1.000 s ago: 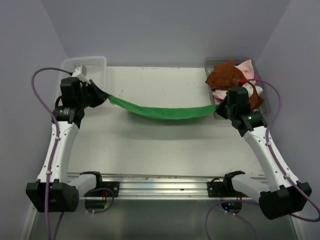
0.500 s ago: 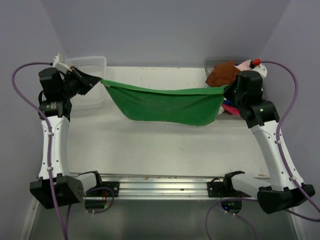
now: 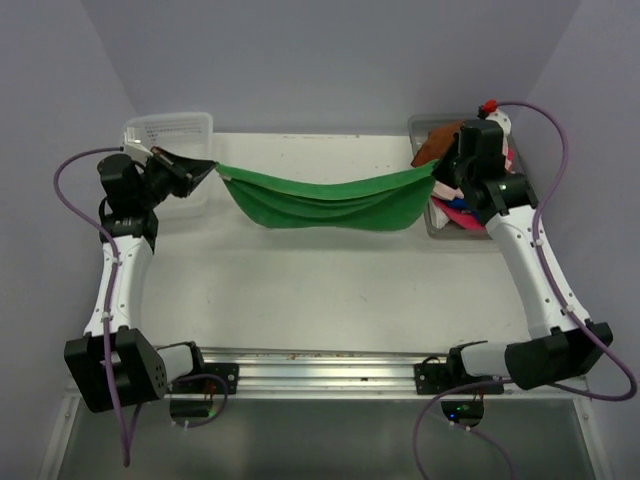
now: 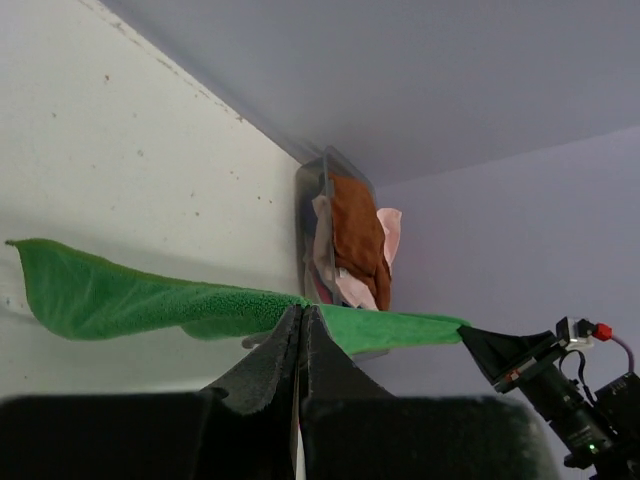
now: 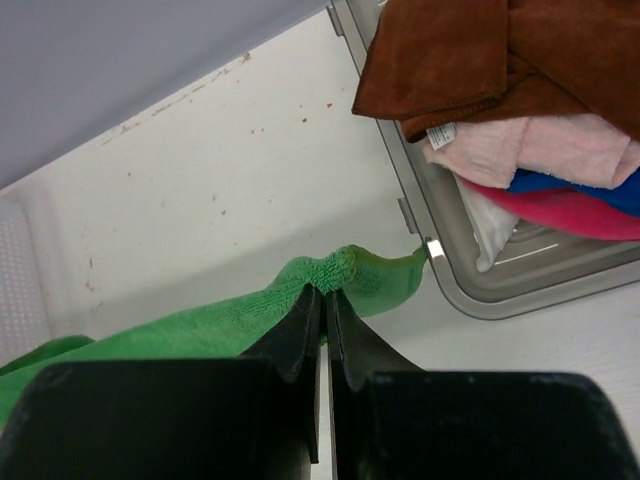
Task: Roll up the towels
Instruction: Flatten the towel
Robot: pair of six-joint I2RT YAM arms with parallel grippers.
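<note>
Left gripper (image 3: pixel 212 168) and right gripper (image 3: pixel 438 180) are each pinched tight on one end of the green towel (image 3: pixel 320 200). Its long axis runs sideways away from the tray (image 5: pixel 480 300), sagging mid-span, with the right end just beside the tray's rim. A brown towel (image 5: pixel 470 50) and pink towel (image 5: pixel 540 145) are piled in the tray; the white basket (image 3: pixel 180 125) stands well apart from it

From above, the right arm (image 3: pixel 530 262) covers most of the tray (image 3: pixel 417 126) and the towels (image 3: pixel 457 214) in it, and the ends of the green towel (image 3: pixel 320 198) vanish inside the left gripper (image 3: pixel 212 168) and right gripper (image 3: pixel 438 172). In the right wrist view the tray and brown towel (image 5: pixel 470 50) run off the edges, its tag (image 5: pixel 441 136) too small to read.
</note>
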